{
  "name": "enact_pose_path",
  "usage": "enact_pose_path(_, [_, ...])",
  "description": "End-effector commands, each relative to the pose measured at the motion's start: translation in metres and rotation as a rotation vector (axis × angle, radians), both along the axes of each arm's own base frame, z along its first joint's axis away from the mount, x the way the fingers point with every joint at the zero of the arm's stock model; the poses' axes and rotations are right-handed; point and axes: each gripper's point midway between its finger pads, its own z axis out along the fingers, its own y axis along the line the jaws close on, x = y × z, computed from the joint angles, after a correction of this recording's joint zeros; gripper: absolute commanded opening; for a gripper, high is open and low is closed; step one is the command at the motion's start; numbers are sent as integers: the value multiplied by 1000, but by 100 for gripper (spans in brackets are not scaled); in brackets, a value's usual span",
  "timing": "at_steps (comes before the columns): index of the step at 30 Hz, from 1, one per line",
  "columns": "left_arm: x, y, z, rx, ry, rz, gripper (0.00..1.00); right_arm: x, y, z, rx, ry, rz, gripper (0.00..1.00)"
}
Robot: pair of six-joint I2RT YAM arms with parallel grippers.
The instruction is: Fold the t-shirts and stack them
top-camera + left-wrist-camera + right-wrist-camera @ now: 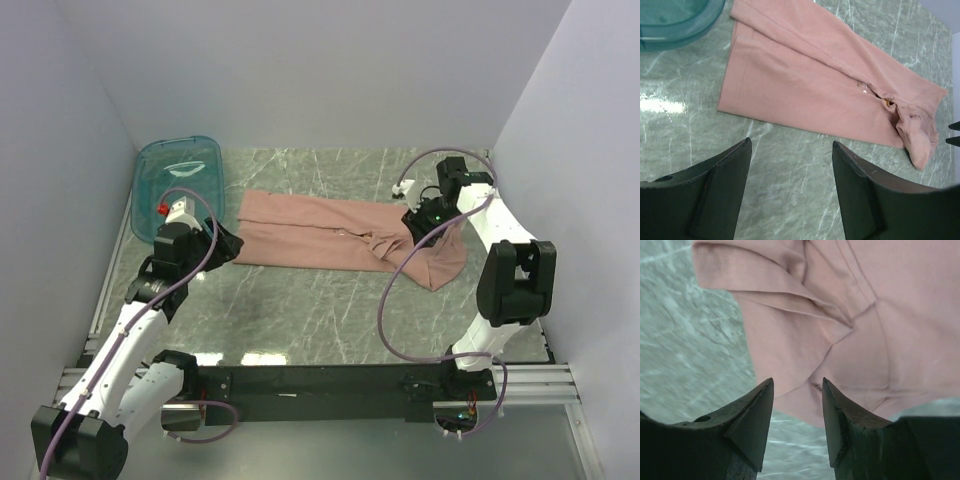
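Observation:
The dusty-pink t-shirt (330, 238) lies on the marble table as a long folded strip, flat at its left end and bunched at its right end (435, 262). My left gripper (226, 243) is open and empty, just off the strip's left end; in its wrist view (790, 142) the shirt (805, 80) lies beyond the fingertips. My right gripper (415, 218) is open and empty over the bunched right end; in its wrist view (797, 382) creased pink cloth (850, 315) fills the frame past the tips. A small bit of print (862, 88) shows at a fold.
A teal see-through tub (178, 182) stands at the back left, close behind my left gripper; its rim shows in the left wrist view (675, 30). White walls close in the table on three sides. Purple cables loop off both arms.

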Motion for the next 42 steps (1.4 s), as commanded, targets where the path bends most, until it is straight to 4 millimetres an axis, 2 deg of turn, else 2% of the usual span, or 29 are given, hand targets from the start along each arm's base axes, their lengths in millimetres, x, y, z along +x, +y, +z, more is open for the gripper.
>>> enact_pose_path(1, [-2, -1, 5, -22, -19, 2, 70, 10, 8, 4, 6, -104, 262, 51])
enact_pose_path(3, [-2, -1, 5, -24, -18, 3, 70, 14, 11, 5, 8, -154, 394, 51])
enact_pose_path(6, [-4, -1, 4, -27, -14, 5, 70, 24, 12, 1, -15, -183, 494, 52])
enact_pose_path(7, [-4, -1, 5, -28, -17, 3, 70, 24, 13, -7, -16, -151, 518, 53])
enact_pose_path(8, [-5, -1, 3, -32, -11, 6, 70, 32, 13, -4, -26, -162, 537, 53])
enact_pose_path(9, [-5, -1, 4, -33, -13, 5, 70, 32, 14, -14, -32, -125, 552, 53])
enact_pose_path(12, [-7, -1, 1, -37, -4, 8, 70, 44, 17, -16, -49, -137, 577, 53])
enact_pose_path(15, [-8, -2, 0, -40, 2, 8, 70, 49, 22, -30, -79, -134, 610, 53])
enact_pose_path(21, [-11, 0, -3, -45, 15, 18, 69, 53, 23, -47, -108, -114, 648, 54])
enact_pose_path(31, [-14, 1, -3, -48, 25, 28, 69, 59, 29, -58, -101, -96, 676, 53])
enact_pose_path(34, [-15, 2, -3, -51, 24, 32, 69, 54, 32, -60, -87, -81, 689, 48])
enact_pose_path(37, [-16, 2, -2, -55, 22, 34, 69, 50, 32, -59, -78, -71, 688, 35])
enact_pose_path(38, [-17, 1, -3, -57, 25, 34, 69, 50, 33, -59, -76, -70, 683, 26])
enact_pose_path(40, [-17, 1, -3, -58, 23, 34, 69, 48, 31, -57, -84, -76, 676, 19])
enact_pose_path(41, [-17, 1, -3, -57, 25, 32, 69, 48, 30, -57, -88, -80, 666, 10])
enact_pose_path(42, [-17, 1, -3, -57, 23, 32, 69, 51, 30, -51, -92, -103, 662, 6])
